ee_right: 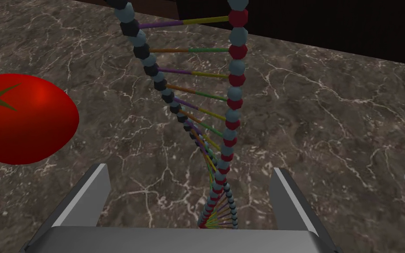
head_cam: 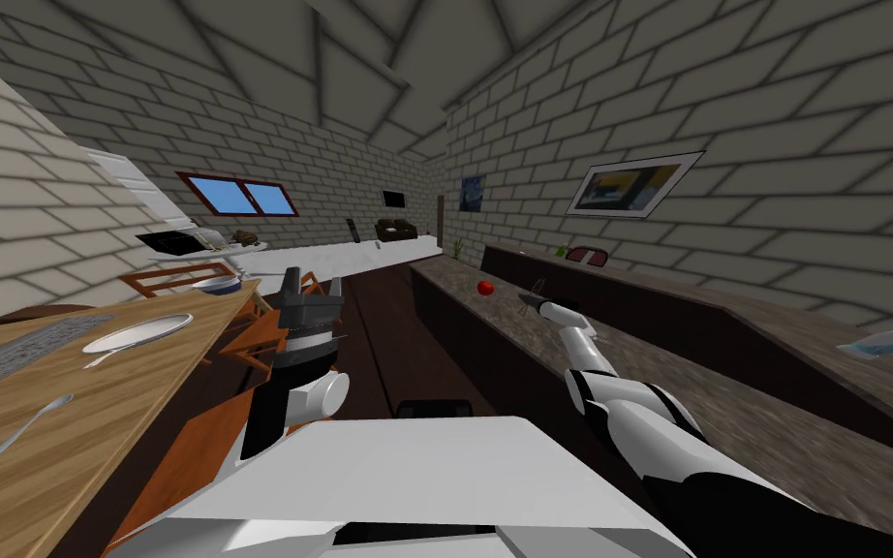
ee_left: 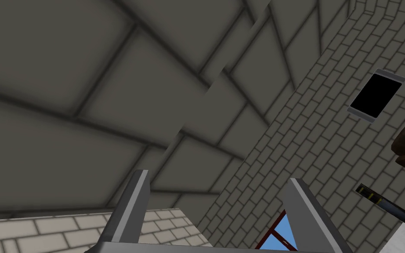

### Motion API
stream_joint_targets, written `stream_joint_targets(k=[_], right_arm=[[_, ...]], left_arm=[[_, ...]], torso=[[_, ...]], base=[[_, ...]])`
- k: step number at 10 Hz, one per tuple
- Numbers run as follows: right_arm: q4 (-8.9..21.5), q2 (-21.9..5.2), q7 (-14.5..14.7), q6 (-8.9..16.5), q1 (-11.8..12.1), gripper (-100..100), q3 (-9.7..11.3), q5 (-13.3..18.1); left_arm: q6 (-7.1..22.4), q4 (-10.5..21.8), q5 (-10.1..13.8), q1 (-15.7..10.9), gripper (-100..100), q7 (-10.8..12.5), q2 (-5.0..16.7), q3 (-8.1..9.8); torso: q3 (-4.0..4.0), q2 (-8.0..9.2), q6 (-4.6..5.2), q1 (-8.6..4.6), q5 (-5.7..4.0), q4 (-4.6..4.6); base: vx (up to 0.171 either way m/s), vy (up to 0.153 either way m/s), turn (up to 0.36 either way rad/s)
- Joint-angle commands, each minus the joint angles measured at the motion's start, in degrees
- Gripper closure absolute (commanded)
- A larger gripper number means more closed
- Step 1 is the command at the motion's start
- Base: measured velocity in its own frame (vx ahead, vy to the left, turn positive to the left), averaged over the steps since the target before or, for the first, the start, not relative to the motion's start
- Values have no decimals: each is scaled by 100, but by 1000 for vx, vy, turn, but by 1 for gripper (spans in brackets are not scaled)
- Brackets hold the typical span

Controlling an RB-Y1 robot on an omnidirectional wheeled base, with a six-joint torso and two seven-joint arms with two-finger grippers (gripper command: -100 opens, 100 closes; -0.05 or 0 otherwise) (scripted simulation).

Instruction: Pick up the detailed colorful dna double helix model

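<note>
R claw is spread wide, low over the dark marbled counter. DNA model starts btwn the fingers and runs straight out ahead, touching neither. Its strands are beaded, one blue/red, one blue/black, w/ multicolour rungs. Red tomato sits near it on the counter, approx 9 o'clock of the claw in head view. L claw is raised further off at 9 o'clock, fingers apart, nothing btwn them.

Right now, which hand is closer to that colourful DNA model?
The right. The right gripper has the DNA model between its open fingers; the left gripper is raised far off, beside the wooden table.
</note>
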Motion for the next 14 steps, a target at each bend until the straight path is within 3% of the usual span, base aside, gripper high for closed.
stream_joint_targets(k=[1,2,6,7,8,9,10,12,13,14], right_arm=[[0,0,0,0,0,-100,0,0],[11,-1,-7,1,1,100,-2,4],[10,1,-11,1,0,100,-4,0],[10,1,-12,1,0,0,-5,0],[-276,151,64,216,209,100,32,-28],[-423,151,64,216,209,100,32,-28],[-638,326,117,434,426,100,65,-27],[-935,326,117,434,426,100,65,-27],[-1183,500,169,652,643,100,97,-27],[-1353,500,169,652,643,100,97,-27]], left_arm=[[0,0,0,0,0,0,0,0],[0,0,0,0,0,0,0,0],[0,0,0,0,0,0,0,0],[0,0,0,0,0,0,0,0],[0,0,0,1,0,0,0,0],[-1,-1,0,3,0,0,0,1],[-1,-1,0,2,0,0,0,1],[-1,-1,0,2,0,0,0,0],[0,0,0,1,0,0,1,0],[-1,-1,0,2,0,0,0,1]], torso=[[0,0,0,0,0,0],[-8,-14,-2,-1,0,-3],[-18,-30,-4,1,2,-8],[-19,-30,-4,1,2,-8],[-19,-31,-4,1,2,-8],[-34,-55,15,-10,-3,-18],[-43,-69,14,-17,-4,-23],[-57,-76,21,-25,-18,-42],[-48,-59,12,-33,-20,-39],[-51,-60,37,-47,-25,-45]], base=[[-21,4,-14],[-5,1,1],[-1,0,-1],[0,0,0],[110,-25,-255],[136,-12,-265],[163,22,-347],[85,0,-87],[80,-39,-275],[102,-15,-197]])
